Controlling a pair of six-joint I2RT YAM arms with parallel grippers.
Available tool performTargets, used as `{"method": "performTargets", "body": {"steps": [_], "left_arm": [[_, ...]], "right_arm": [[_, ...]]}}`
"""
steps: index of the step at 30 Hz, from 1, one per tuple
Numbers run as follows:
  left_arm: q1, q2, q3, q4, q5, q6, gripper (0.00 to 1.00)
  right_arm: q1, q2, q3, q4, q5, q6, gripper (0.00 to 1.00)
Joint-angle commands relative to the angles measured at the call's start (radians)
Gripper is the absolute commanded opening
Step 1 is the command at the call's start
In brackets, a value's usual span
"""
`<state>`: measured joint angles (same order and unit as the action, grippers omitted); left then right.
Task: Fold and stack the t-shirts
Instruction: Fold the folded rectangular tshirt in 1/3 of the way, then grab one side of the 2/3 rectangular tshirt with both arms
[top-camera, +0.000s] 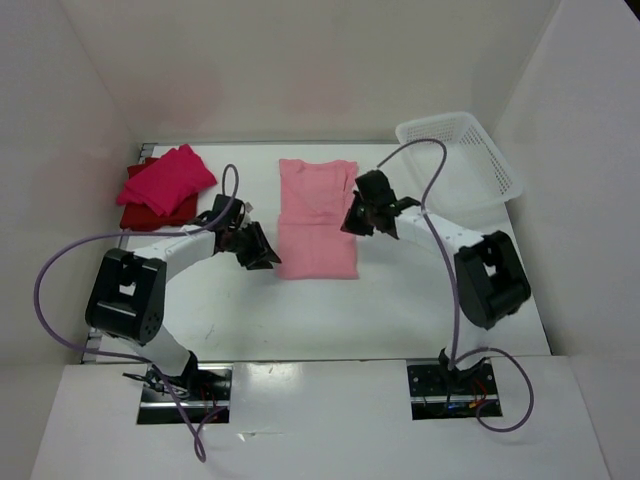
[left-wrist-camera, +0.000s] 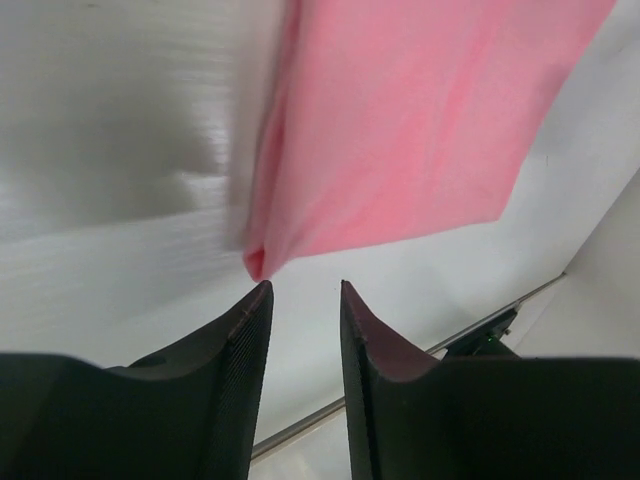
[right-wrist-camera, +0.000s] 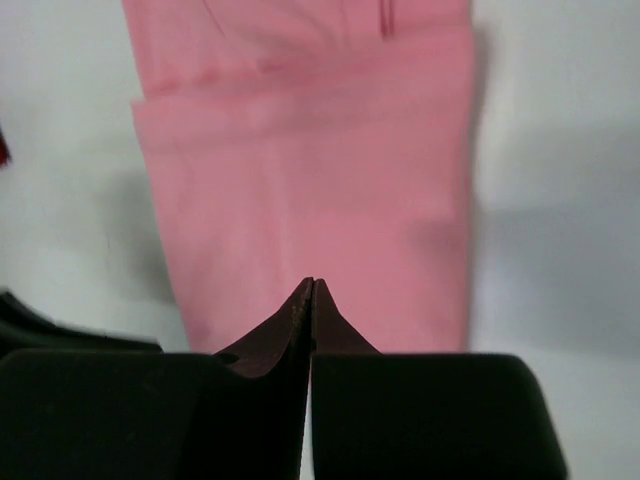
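Note:
A pale pink t-shirt lies folded into a long strip in the middle of the table. At the back left a folded magenta t-shirt rests on a dark red t-shirt. My left gripper sits by the pale pink shirt's near left corner. In the left wrist view this gripper is open with nothing between its fingers, and the shirt's corner lies just beyond the left fingertip. My right gripper hovers at the shirt's right edge. In the right wrist view it is shut and empty above the pale pink cloth.
A white lattice basket stands at the back right corner. White walls close in the table on the left, back and right. Purple cables loop from both arms. A metal rail runs along the table edge.

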<state>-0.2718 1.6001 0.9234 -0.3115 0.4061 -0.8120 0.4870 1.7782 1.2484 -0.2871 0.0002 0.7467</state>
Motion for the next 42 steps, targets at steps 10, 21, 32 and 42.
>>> {"method": "performTargets", "body": {"steps": [10,21,32,42], "left_arm": [[0.045,0.145,-0.014,0.074,0.103,0.008,0.46],[0.045,0.175,-0.014,0.092,0.092,0.017,0.35],[0.022,0.193,-0.043,0.111,0.111,0.017,0.07],[0.022,0.02,-0.162,-0.017,0.137,0.065,0.0]], "right_arm": [[0.002,-0.26,-0.418,0.065,-0.129,0.068,0.45],[0.002,-0.157,-0.438,0.128,-0.129,0.068,0.4],[0.002,-0.169,-0.471,0.128,-0.12,0.088,0.14],[0.103,-0.373,-0.576,-0.042,-0.12,0.202,0.0]]}}
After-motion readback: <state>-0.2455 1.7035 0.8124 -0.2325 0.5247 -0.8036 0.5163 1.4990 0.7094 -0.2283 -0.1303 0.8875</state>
